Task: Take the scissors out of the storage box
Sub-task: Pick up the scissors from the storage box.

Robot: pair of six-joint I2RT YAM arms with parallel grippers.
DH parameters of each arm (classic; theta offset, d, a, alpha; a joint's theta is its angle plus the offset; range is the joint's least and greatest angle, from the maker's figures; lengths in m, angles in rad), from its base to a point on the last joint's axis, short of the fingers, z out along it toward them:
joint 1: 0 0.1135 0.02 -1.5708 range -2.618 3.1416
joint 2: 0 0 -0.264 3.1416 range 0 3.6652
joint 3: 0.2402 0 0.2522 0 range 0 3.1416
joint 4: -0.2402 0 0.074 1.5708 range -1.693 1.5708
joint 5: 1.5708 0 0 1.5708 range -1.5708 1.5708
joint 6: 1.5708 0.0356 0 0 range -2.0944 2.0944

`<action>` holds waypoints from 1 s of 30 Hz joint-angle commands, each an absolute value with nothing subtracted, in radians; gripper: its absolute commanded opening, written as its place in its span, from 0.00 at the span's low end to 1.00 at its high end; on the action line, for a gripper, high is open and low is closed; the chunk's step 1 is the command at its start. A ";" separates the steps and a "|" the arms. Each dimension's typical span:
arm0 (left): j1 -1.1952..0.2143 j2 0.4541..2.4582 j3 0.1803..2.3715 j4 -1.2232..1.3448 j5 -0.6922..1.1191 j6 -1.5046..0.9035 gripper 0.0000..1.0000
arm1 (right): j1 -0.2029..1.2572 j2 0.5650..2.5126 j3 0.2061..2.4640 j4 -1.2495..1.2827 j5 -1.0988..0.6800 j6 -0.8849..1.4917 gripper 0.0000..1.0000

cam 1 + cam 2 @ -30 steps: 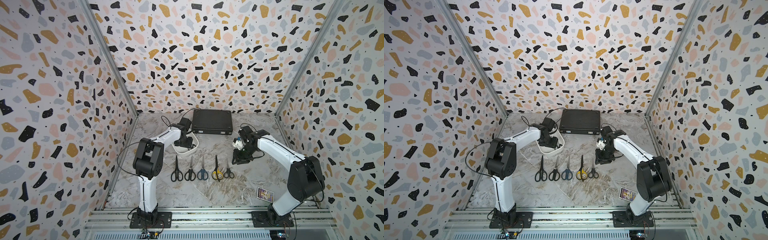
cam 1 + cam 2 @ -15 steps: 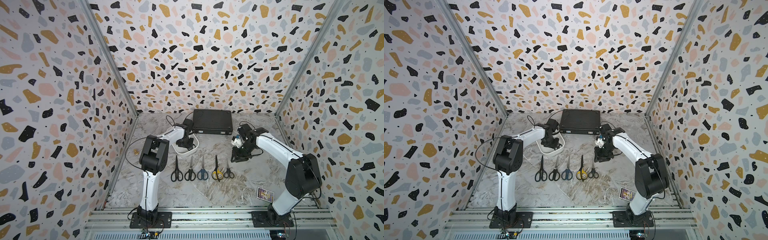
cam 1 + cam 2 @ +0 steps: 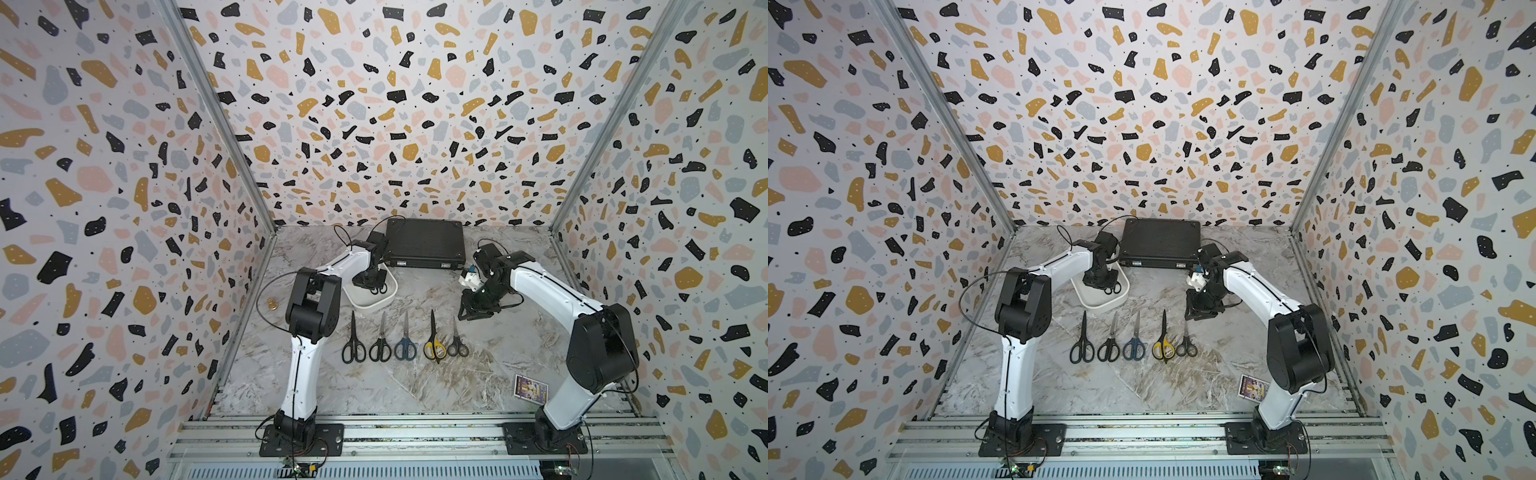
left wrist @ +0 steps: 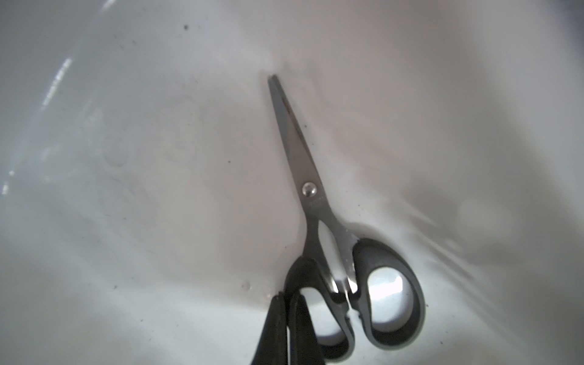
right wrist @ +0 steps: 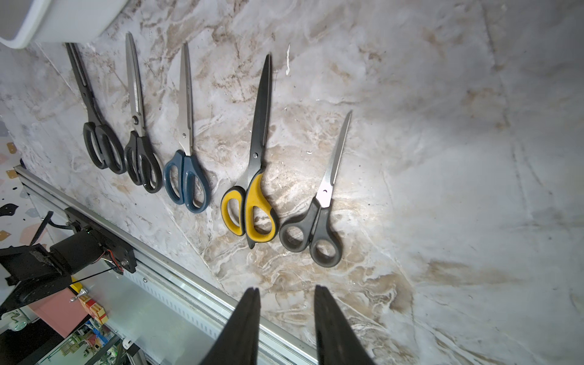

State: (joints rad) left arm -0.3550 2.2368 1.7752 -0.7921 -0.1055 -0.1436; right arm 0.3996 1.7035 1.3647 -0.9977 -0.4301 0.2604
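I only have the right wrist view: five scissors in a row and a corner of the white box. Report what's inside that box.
Observer: One black-handled pair lies on the floor of the storage box.
Operator: Give me the left gripper.
Observer: The left gripper is down inside the box, shut on that pair's handle.
Operator: Check behind the box.
Observer: A flat black case sits just behind it, against the back wall.
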 commanded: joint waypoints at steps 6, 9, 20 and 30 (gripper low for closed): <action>-0.347 1.945 1.705 -0.769 -0.049 -0.084 0.00 | 0.403 1.689 1.530 -1.013 -0.501 0.221 0.34; -0.346 1.840 1.649 -0.746 0.020 -0.086 0.00 | 0.403 1.677 1.588 -0.953 -0.556 0.240 0.36; -0.386 1.625 1.529 -0.662 0.221 -0.177 0.00 | 0.444 1.757 1.751 -0.661 -0.755 0.396 0.44; -0.433 1.605 1.532 -0.640 0.253 -0.219 0.00 | 0.510 1.847 1.837 -0.685 -0.734 0.382 0.44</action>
State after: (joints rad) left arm -0.4274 1.6478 1.5372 -0.6842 0.2272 -0.1989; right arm 0.5037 1.8557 1.7889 -0.6796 -0.7235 0.3801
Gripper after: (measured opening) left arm 0.040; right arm 0.443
